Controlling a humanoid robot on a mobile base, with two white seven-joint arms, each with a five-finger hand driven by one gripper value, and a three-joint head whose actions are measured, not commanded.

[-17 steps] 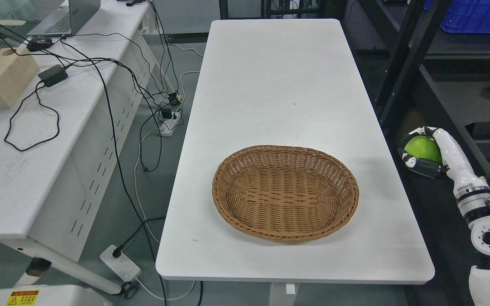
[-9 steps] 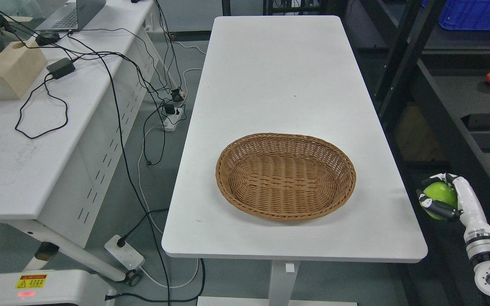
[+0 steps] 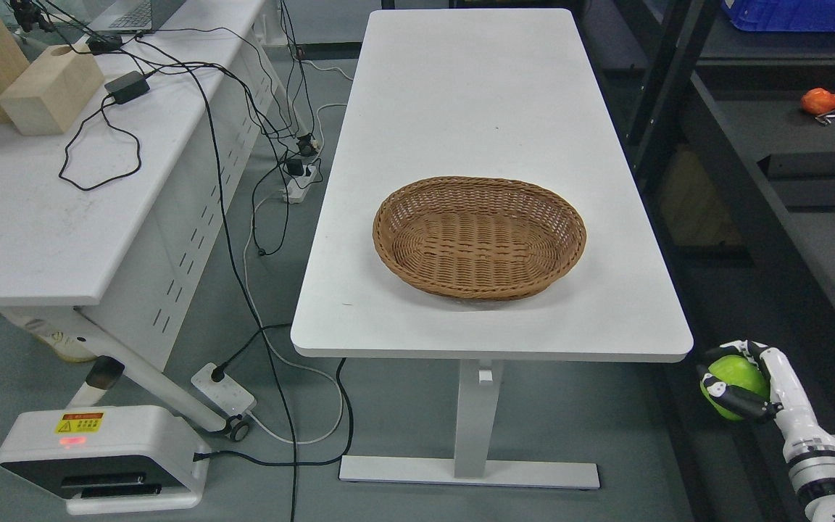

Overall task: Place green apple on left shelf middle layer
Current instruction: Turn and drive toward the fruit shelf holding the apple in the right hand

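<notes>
Head view, looking down over a white table (image 3: pixel 490 87) in a workshop. Green apple (image 3: pixel 735 375) at lower right, off the table's near right corner, low and just beyond the edge, above dark floor. Right hand (image 3: pixel 738 380) wrapped around it, white and black fingers (image 3: pixel 730 396) curled across the front and top, so closed on the fruit. Right forearm running down to the bottom right corner. Left arm nowhere in view.

Empty oval wicker basket (image 3: pixel 479 235) on the table, long axis left to right, well apart from the apple.

Dark shelving (image 3: pixel 751 181) along the right side, just beside the table, with black uprights and dark boards. An orange object (image 3: pixel 823 100) on one board far back; a blue crate (image 3: pixel 802 14) on a higher board at the top edge. Named "left shelf" impossible to identify with certainty from here; which board counts as the middle layer also unclear.

Key relation: apple already in hand, round, with no long axis to align. Nearest shelf boards up and to the right of the hand; table edge close on the hand's left. Likely a carrying phase, placing not yet begun. Open room mostly below and in front of the hand; the table corner and the shelf uprights probably the things to clear.

At left, a second white desk (image 3: pixel 33 217) with tangled black cables (image 3: pixel 193 87), a wooden block (image 3: pixel 51 88), and a white device (image 3: pixel 98 457) on the floor.
</notes>
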